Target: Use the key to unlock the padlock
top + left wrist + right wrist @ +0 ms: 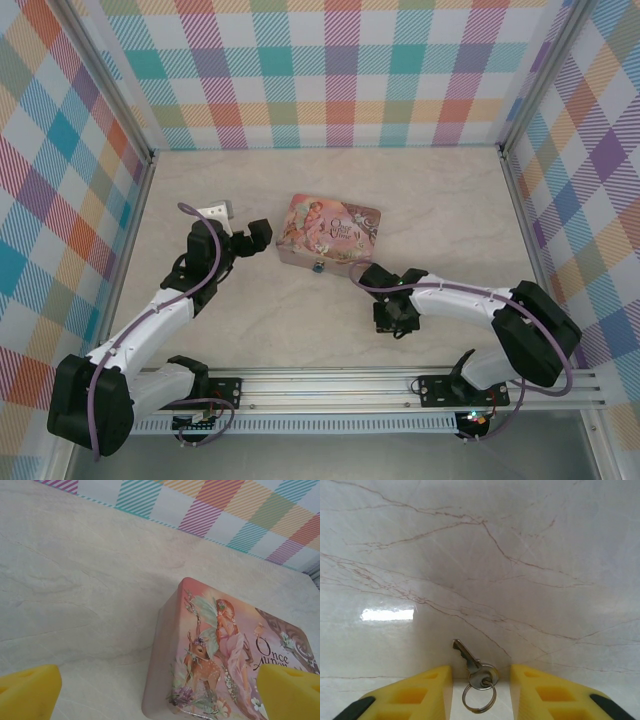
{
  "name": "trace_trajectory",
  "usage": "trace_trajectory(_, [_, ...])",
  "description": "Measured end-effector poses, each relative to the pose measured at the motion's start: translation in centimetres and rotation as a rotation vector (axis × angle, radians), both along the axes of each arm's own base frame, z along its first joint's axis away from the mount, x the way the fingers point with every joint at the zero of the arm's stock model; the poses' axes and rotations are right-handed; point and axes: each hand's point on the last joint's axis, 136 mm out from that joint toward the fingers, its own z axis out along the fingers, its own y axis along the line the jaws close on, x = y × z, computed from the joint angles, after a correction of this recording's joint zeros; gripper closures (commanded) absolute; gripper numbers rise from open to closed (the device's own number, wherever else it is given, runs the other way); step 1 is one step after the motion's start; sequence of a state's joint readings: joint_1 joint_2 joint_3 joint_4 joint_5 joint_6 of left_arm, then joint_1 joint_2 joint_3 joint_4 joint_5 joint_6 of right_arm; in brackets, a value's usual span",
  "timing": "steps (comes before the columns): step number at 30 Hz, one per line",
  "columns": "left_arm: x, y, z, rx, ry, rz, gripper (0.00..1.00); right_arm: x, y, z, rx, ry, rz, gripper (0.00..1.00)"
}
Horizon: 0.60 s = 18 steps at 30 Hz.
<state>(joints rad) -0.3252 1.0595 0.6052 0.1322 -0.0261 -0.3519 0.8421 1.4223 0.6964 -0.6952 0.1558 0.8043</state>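
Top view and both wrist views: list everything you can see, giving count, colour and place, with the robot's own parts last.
tin: one, pink with a fairy picture, middle of the table
padlock: one, teal-blue, on the tin's near side
key: one, grey metal, flat on the table between the right pincer's fingers
key ring: one, silver, through the key's head
table: one, pale marbled
walls: three, pastel checked, around the table
arms: two, white and black, at the near edge
left pincer: one, yellow fingers, open, left of the tin
right pincer: one, yellow fingers, open around the key
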Motion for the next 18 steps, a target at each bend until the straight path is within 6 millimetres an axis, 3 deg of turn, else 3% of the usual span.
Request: trace_trajectory(18, [0.07, -0.09, -0.25, 0.002, 0.009, -0.003, 0.0, -0.37, -0.31, 0.02, 0.011, -0.002, -0.026, 0.78])
